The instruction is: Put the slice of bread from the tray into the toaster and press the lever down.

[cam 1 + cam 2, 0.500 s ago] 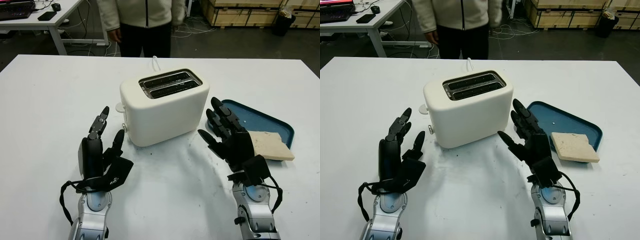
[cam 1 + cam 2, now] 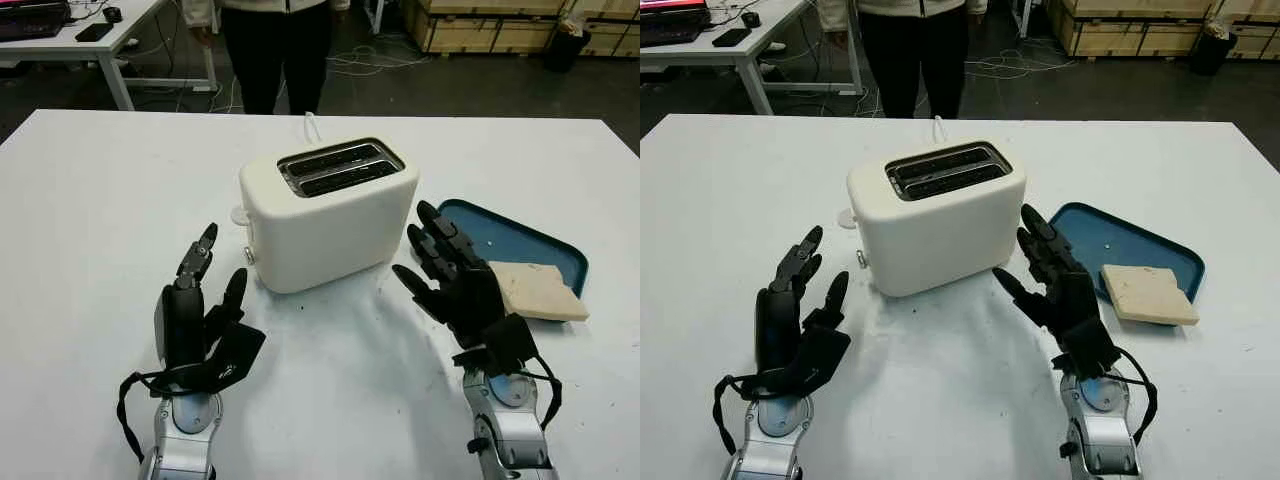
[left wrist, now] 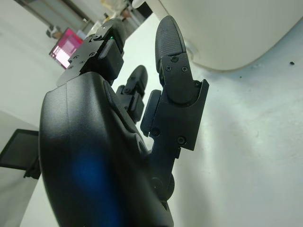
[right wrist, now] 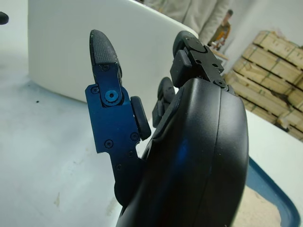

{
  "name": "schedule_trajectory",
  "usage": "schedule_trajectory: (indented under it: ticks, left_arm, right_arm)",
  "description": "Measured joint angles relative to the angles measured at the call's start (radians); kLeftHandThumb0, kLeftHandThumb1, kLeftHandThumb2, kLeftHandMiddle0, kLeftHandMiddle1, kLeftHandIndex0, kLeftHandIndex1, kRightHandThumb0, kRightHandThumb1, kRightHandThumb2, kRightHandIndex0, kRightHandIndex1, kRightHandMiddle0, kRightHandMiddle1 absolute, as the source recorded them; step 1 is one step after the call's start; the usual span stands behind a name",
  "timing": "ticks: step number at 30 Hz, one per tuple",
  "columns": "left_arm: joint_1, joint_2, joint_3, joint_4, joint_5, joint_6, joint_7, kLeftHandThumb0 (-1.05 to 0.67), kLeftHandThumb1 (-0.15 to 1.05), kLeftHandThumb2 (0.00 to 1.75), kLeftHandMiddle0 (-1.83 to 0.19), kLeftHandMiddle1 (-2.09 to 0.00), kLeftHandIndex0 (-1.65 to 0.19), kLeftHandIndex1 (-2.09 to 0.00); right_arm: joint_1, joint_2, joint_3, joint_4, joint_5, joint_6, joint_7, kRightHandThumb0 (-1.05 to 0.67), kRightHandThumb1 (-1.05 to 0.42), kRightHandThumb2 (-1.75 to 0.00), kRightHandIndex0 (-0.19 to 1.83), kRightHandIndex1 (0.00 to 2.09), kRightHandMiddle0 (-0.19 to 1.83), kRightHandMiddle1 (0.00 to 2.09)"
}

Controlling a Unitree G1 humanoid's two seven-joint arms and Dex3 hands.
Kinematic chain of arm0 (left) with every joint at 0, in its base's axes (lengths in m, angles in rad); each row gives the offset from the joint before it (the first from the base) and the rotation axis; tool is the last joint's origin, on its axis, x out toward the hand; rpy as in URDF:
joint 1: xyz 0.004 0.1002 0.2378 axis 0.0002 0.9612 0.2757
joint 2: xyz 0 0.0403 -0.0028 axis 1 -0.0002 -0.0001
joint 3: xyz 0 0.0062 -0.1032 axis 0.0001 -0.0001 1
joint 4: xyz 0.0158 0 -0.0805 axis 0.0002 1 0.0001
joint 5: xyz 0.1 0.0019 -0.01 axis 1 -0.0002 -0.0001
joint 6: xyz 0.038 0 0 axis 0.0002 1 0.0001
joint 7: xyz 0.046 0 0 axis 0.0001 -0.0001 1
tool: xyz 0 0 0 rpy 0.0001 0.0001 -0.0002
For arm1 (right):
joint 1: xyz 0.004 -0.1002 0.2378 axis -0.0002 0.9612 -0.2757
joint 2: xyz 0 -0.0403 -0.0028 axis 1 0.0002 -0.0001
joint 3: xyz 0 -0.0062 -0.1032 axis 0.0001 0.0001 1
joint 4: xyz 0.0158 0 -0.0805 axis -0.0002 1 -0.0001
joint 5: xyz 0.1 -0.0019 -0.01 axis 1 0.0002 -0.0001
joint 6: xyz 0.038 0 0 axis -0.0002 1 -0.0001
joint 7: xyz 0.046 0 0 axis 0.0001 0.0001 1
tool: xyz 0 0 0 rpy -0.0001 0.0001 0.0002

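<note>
Both hands barely shifted from half a second ago: left hand (image 2: pixel 195 318) open over the table (image 2: pixel 90 200), right hand (image 2: pixel 462 285) open, holding nothing, between toaster (image 2: pixel 328 212) and blue tray (image 2: pixel 530 243); bread slice (image 2: pixel 537 290) untouched on tray, so no grasp begun; person (image 2: pixel 268 45) stepped back, cut off at top; lever side hard to make out

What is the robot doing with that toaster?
Nothing is being held yet. The slice of bread lies on the blue tray, and the white toaster has both slots empty. The right hand is open between toaster and tray; the left hand is open on the toaster's other side. A person stands behind the table.
</note>
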Motion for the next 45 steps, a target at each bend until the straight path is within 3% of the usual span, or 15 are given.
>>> schedule_trajectory:
  ticks: [3,11,20,26,33,45]
  left_arm:
    - [-0.002,0.000,0.000,0.000,0.000,0.000,0.001,-0.58,0.92,0.57,-0.51,-0.10,-0.43,0.00]
    - [-0.035,0.005,0.007,0.016,-0.001,-0.015,0.007,-0.59,0.92,0.56,-0.52,-0.09,-0.43,0.00]
    - [-0.052,0.008,0.014,0.029,-0.005,-0.021,0.006,-0.57,0.92,0.55,-0.51,-0.09,-0.43,0.00]
    - [-0.054,0.009,0.014,0.027,-0.004,-0.021,0.004,-0.58,0.92,0.56,-0.51,-0.09,-0.42,0.00]
    - [-0.056,0.009,0.014,0.026,-0.003,-0.021,0.001,-0.57,0.92,0.57,-0.51,-0.09,-0.42,0.00]
    - [-0.055,0.007,0.015,0.025,-0.003,-0.021,0.002,-0.60,0.92,0.55,-0.52,-0.09,-0.43,-0.01]
  right_arm:
    - [0.026,-0.057,-0.019,-0.021,-0.069,-0.025,-0.012,-0.53,-0.91,-0.03,0.31,0.03,0.32,0.02]
    - [0.129,-0.209,-0.148,-0.044,-0.344,-0.283,-0.190,-0.44,-0.81,0.00,0.46,0.04,0.44,0.04]
    - [0.228,-0.356,-0.262,-0.025,-0.629,-0.393,-0.372,-0.42,-0.80,0.00,0.45,0.00,0.47,0.01]
    - [0.235,-0.451,-0.266,0.065,-0.844,-0.350,-0.521,-0.40,-0.77,0.00,0.40,0.00,0.44,0.00]
    - [0.181,-0.528,-0.166,0.211,-1.031,-0.224,-0.690,-0.41,-0.74,0.00,0.39,0.01,0.43,0.00]
    - [0.029,-0.594,0.013,0.439,-1.078,-0.089,-0.866,-0.38,-0.78,-0.01,0.40,0.00,0.41,0.00]
